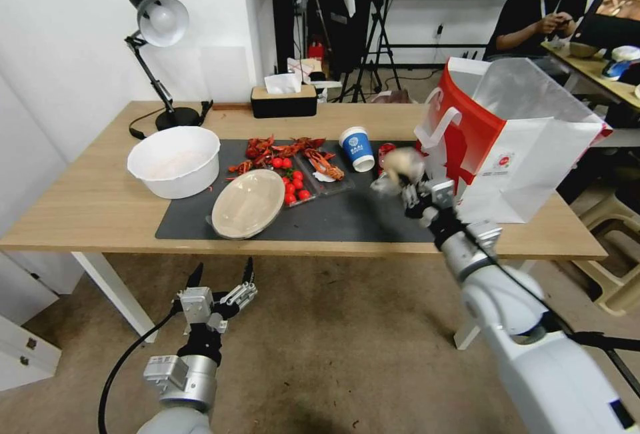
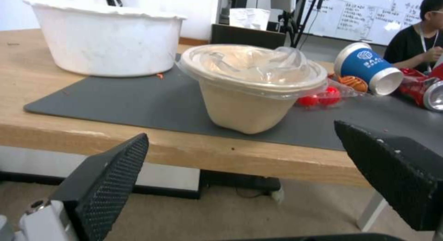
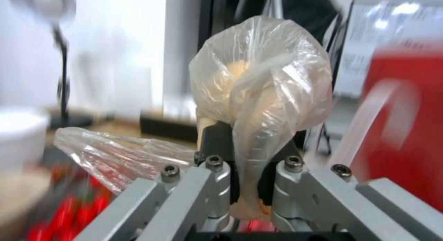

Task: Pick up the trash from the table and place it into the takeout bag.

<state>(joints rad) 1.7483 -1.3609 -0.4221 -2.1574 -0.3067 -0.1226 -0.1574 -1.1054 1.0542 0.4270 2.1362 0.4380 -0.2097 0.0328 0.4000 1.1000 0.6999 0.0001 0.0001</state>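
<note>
While pinched at its twisted neck, the small bag (image 3: 261, 81) stands above the right gripper (image 3: 251, 185), whose jaws are closed narrow on the gathered film; a pale orange lump fills the pouch and a loose tail of plastic trails to one side. The load looks light, soft and slippery, so a hold on the bunched neck, not the swollen pouch, seems the surer one, and thin film could slide out if the jaws eased. In the head view the bag (image 1: 398, 166) and right gripper (image 1: 408, 187) hang over the mat just beside the takeout bag (image 1: 513, 154), below its open mouth, near a white strap handle.

Left on the table (image 1: 100, 207): a blue paper cup (image 1: 357, 147) lying tipped, a crushed red can (image 1: 385, 154) between cup and takeout bag, and a beige bowl (image 1: 248, 203) with a clear lid, seen from the left wrist as a deep one (image 2: 251, 92). Cup and can are judged light and easily dented; the bowl is stiff but wide, best taken at its rim.

The left gripper (image 1: 223, 284) waits low before the table edge, jaws spread wide and empty.
</note>
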